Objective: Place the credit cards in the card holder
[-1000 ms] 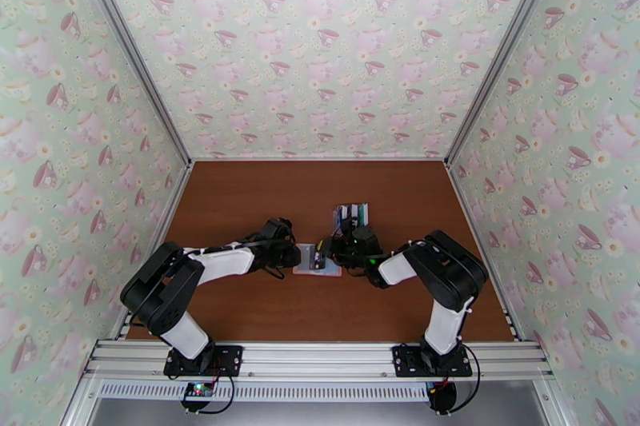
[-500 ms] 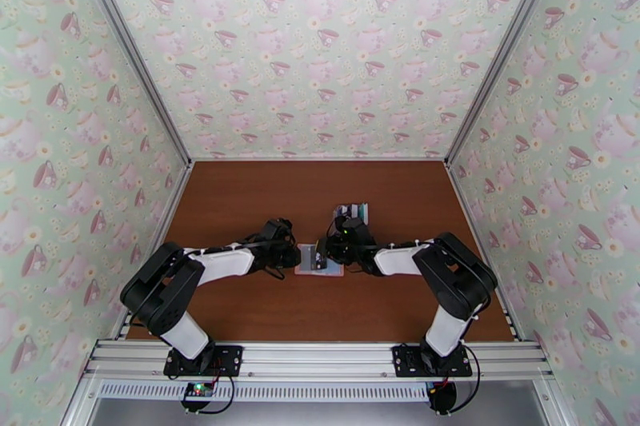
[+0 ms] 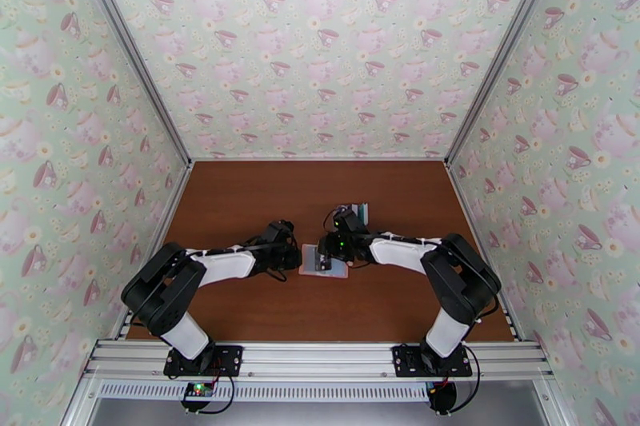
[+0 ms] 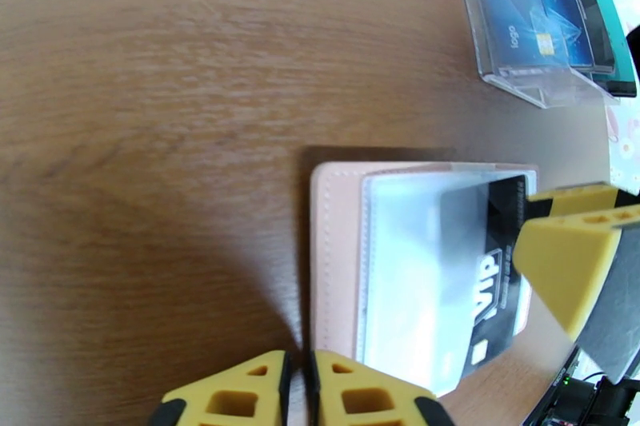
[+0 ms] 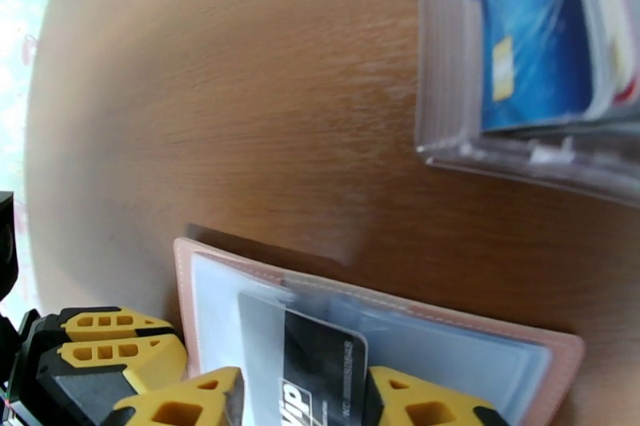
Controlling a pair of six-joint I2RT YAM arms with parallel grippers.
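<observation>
**Black card going into the pink holder at mid-table**

Glossy teacup-patterned wallpaper panels (image 3: 320,44) are enclosing the brown wood-grain table (image 3: 240,204), whose matt surface is showing fine streaks up close. The white-and-black left arm (image 3: 224,264) and right arm (image 3: 408,248) are reaching inward, meeting near the table's middle.

Just beyond the right wrist, a clear moulded plastic card rack (image 4: 536,28) is standing on the table, holding a row of upright glossy cards, the front one blue with a gold chip. The frame edge is cutting off the cards behind it, so I cannot count them.

The small pink stitched folding card holder (image 4: 336,260) is lying open and flat between the two wrists, its frosted, translucent inner pockets facing up. Its near end is being cut off in the right wrist view.

A thin black plastic credit card (image 5: 320,372) with white "VIP" lettering is sitting partway inside one pocket; the inserted part is looking hazy under the film and the rest is sticking out bare.

The right gripper (image 5: 320,400), with ribbed yellow fingers, is open at this card. The left gripper (image 4: 308,388) is pressing nearly together on the card holder's near pink corner; the contact itself is hidden.
</observation>
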